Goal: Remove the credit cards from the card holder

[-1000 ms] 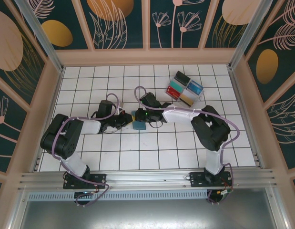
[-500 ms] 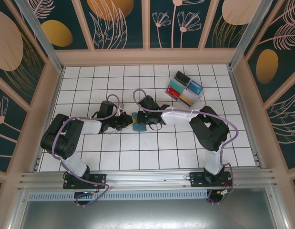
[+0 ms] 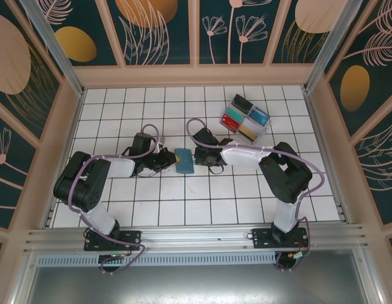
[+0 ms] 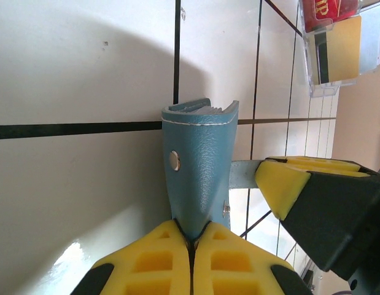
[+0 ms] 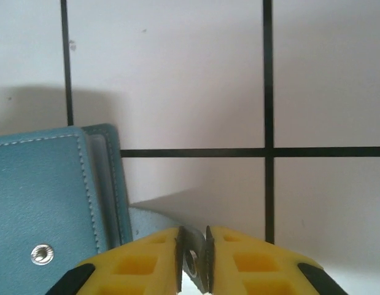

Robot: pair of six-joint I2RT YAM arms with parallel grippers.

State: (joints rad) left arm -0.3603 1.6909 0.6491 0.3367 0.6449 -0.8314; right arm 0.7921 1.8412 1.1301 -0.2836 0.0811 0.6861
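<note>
Here, mid-bench (image 3: 183, 209), the left claw (image 4: 191, 236) is clamped on the left end of the teal card holder (image 4: 199, 160). The right claw (image 5: 193, 246) reaches for its pale strap (image 5: 150, 221) from the right. Farther right sits a clear tray (image 3: 246, 118).

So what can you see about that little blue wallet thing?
The card holder is a slim blue-grey wallet, leather-look with pale stitching and a metal snap stud. It lies on the white tiled table. The left end effector pinches one edge, and the right end effector reaches for its thin flap. Layered slot edges show at one end.
</note>
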